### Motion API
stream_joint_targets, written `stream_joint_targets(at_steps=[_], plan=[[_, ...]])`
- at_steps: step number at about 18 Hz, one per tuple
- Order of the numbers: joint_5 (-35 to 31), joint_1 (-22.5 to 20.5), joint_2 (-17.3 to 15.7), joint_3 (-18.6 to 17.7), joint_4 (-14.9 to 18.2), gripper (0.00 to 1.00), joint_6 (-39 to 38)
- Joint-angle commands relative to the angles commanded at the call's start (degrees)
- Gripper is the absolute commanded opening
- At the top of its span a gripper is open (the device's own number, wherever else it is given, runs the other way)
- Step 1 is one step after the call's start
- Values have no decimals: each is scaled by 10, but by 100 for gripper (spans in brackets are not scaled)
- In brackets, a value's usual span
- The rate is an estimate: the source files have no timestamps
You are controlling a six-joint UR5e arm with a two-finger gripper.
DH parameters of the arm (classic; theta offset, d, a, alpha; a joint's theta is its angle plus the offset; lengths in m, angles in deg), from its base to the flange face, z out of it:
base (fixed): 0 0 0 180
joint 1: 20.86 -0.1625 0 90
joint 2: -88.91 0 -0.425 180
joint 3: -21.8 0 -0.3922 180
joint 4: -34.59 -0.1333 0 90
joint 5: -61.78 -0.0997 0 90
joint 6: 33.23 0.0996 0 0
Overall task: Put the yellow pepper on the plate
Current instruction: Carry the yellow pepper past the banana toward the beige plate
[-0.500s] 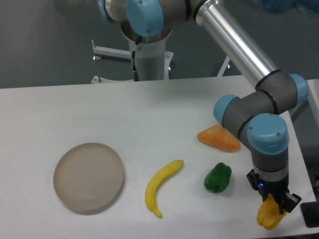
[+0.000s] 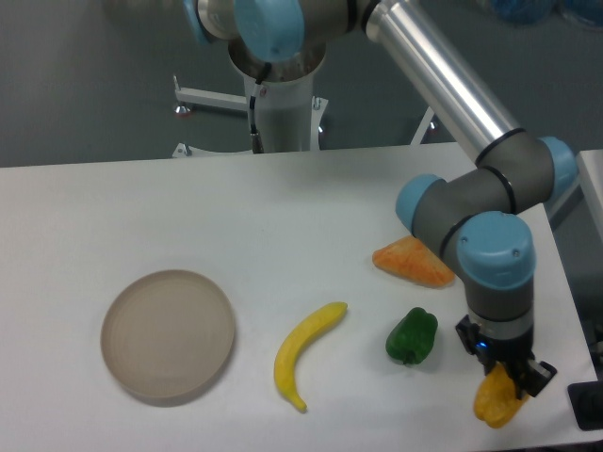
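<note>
Down at the lower right of the frame the gripper [image 2: 506, 375] points down at a slant, its dark fingers clamped on the top of the yellow pepper [image 2: 497, 403]. The pepper hangs from them near the right end of the table [image 2: 188, 207], close to the front edge; whether its bottom touches the surface I cannot tell. Just to its left sits a green pepper [image 2: 412, 336], apart from it. Above the green pepper, toward the middle right, lies an orange wedge [image 2: 413, 262], partly hidden behind the arm's grey and blue wrist. A banana [image 2: 303, 350] lies curved in the lower middle of the frame, between the green pepper and the plate [image 2: 168, 334]. The plate rests at the lower left, well apart from the pepper, with nothing on it. The arm's silver tube slants down from the top centre to the right.
</note>
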Motion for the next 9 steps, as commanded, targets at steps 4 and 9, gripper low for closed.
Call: stream_joint_targets(at_steps=[4,9], plan=[[8,31,-68,-72,41,44,-75],[13,97,-131,-130,96,44,-204]])
